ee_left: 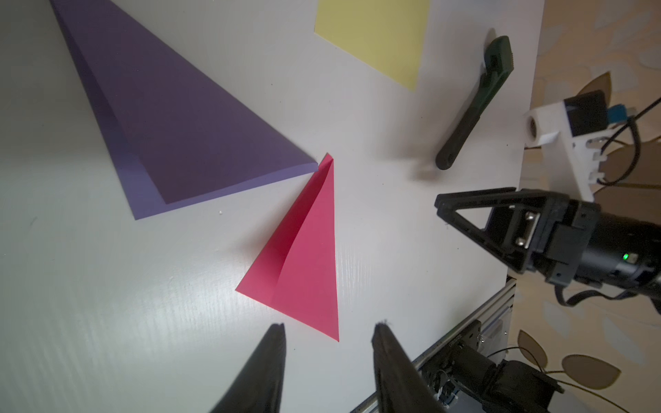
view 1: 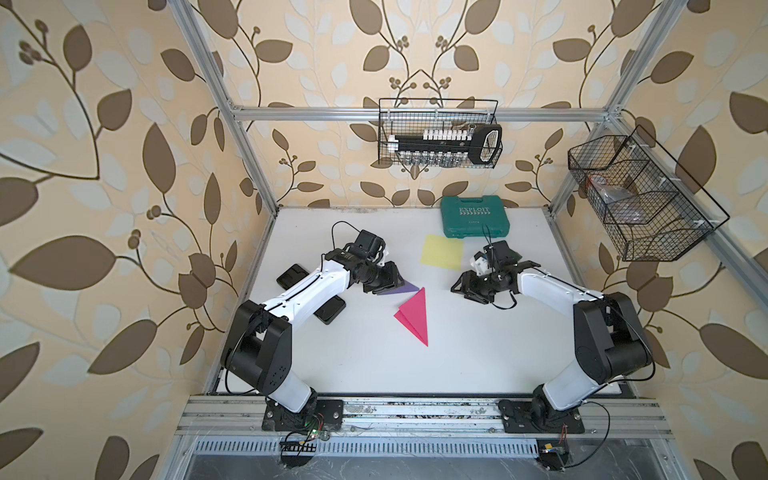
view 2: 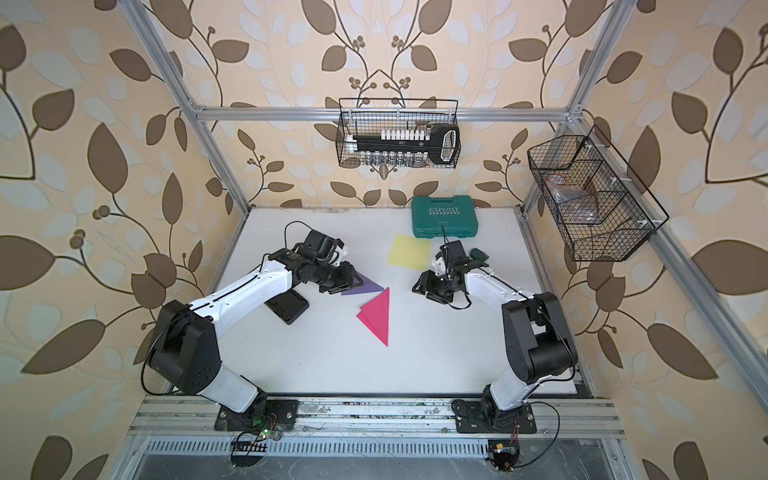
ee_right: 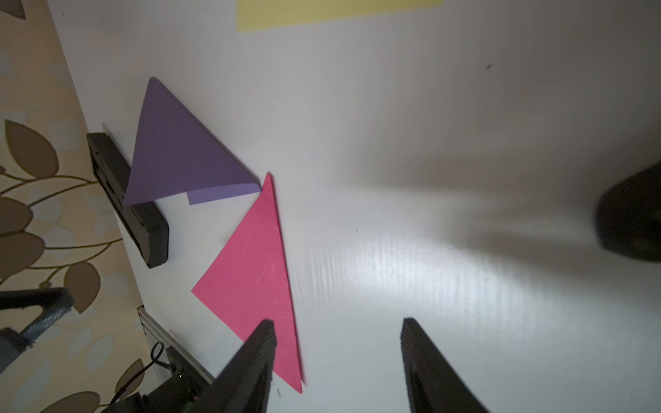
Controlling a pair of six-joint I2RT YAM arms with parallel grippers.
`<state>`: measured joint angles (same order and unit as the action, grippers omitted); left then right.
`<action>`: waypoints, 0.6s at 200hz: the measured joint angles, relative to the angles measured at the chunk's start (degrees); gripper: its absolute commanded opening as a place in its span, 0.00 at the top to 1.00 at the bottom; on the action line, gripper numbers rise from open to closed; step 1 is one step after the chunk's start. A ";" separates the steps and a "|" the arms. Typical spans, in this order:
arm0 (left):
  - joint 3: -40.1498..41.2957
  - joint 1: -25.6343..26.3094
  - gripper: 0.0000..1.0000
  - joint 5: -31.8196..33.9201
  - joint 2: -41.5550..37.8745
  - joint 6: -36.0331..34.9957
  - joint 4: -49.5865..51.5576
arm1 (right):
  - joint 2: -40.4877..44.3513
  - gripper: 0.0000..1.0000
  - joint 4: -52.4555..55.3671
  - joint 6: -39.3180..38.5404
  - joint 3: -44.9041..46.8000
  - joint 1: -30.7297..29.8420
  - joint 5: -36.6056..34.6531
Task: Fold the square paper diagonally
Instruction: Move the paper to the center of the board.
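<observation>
Spread and empty, left gripper (ee_left: pixel 331 324) and right gripper (ee_right: pixel 338 320) face each other over the white table (view 1: pixel 478 353). Yellow square paper (view 1: pixel 441 249) lies flat beside the right gripper; pink paper (view 1: pixel 415 316), folded triangular, lies between both, tip near the purple triangle (ee_left: pixel 186 136). Likely risk: a low sweep catches pink's loose edge, reopening it. Open room lies toward the right gripper.

Robot test cell of a laboratory, as shown in both top views. An aluminium profile frame (view 1: pixel 415 111) encloses a white counter (view 1: pixel 478 357), and the panels around it carry leaf-patterned wallpaper (view 1: pixel 104 174). My left arm (view 1: pixel 303 289) and my right arm (view 1: pixel 548 284) are bolted to a slotted rail (view 1: pixel 415 415) with loose cables. A wire basket (view 1: pixel 407 118) and a second wire basket (view 1: pixel 665 237) hang from the frame, and a green tool case (view 1: pixel 475 216) lies on the counter
</observation>
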<state>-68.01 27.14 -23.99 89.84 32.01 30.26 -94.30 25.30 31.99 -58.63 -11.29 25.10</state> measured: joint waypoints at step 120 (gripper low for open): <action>-0.76 9.25 1.00 -2.80 13.20 3.82 -6.08 | -21.97 1.00 -0.48 -5.84 -27.98 2.69 -2.38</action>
<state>-68.77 36.38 -26.79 103.04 35.83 24.18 -116.27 24.82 26.15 -86.61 -8.60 22.72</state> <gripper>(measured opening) 0.045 0.047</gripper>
